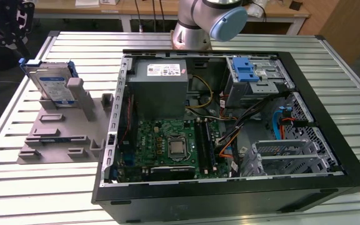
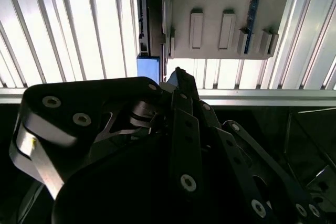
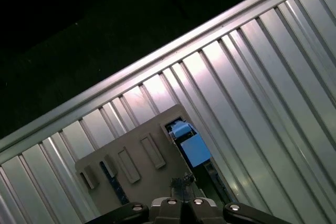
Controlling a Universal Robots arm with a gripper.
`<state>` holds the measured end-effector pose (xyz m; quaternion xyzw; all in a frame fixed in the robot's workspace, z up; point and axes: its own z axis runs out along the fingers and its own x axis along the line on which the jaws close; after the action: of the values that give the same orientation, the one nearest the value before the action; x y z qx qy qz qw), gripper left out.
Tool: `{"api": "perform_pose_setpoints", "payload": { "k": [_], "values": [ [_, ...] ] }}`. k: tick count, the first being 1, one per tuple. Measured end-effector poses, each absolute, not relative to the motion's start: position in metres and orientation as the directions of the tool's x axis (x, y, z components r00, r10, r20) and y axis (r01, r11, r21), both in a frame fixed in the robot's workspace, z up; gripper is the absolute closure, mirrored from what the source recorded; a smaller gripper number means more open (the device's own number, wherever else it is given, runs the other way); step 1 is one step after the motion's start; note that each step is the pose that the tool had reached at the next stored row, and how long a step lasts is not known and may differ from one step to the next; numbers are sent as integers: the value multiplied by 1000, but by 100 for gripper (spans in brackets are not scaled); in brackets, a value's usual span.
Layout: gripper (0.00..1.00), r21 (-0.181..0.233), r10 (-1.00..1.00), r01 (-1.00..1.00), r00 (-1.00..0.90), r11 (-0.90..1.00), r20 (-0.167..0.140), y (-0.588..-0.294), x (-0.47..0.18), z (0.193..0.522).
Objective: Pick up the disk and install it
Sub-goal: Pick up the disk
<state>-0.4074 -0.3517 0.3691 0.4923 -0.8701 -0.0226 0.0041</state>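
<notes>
**Item.** Flat silver rectangular hard disk (image 1: 50, 84), white-and-blue label, blue plastic rails. It stands upright in the grey plastic fixture block (image 1: 64, 136). That puts it at approx. 9 o'clock of the open black computer case (image 1: 230, 199), on the ribbed aluminium table (image 1: 17, 192). Not yet lifted.

**Claw.** Black linkage gripper (image 3: 181, 183) hangs over the fixture in both wrist views (image 2: 178, 72). Jaws drawn together, nothing between them, no contact w/ disk.

**Step in hand (judged).** Approach for pickup.

**Reqs for a good grasp:**
- Spread jaws wider than disk thickness before descent.
- Centre over the top edge, square to the flat faces.
- Clamp the metal faces, not the rails.
- Keep clear of the grey upright post (image 1: 75, 91) at the disk's 3 o'clock.
- Draw straight up, no twist.
</notes>
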Motion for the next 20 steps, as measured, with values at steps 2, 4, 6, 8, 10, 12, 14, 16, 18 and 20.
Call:
{"api": "perform_pose_setpoints", "payload": {
  "k": [2,4,6,8,10,12,14,16,18,20],
  "values": [
    [89,43,-858,-858,-513,512,-15,-352,-407,369],
    [89,43,-864,-863,-504,503,-15,-352,-407,369],
    [89,43,-873,-873,-487,486,-15,-352,-407,369],
    [89,43,-888,-887,-461,460,-15,-352,-407,369],
    [89,43,-903,-902,-430,429,-15,-352,-407,369],
    [89,43,-918,-917,-397,396,-15,-352,-407,369],
    [89,43,-931,-931,-364,363,-15,-352,-407,369],
    [89,43,-943,-942,-333,332,-15,-352,-407,369],
    [89,43,-954,-954,-299,298,-15,-352,-407,369],
    [89,43,-964,-964,-264,263,-15,-352,-407,369]
  ]
}}
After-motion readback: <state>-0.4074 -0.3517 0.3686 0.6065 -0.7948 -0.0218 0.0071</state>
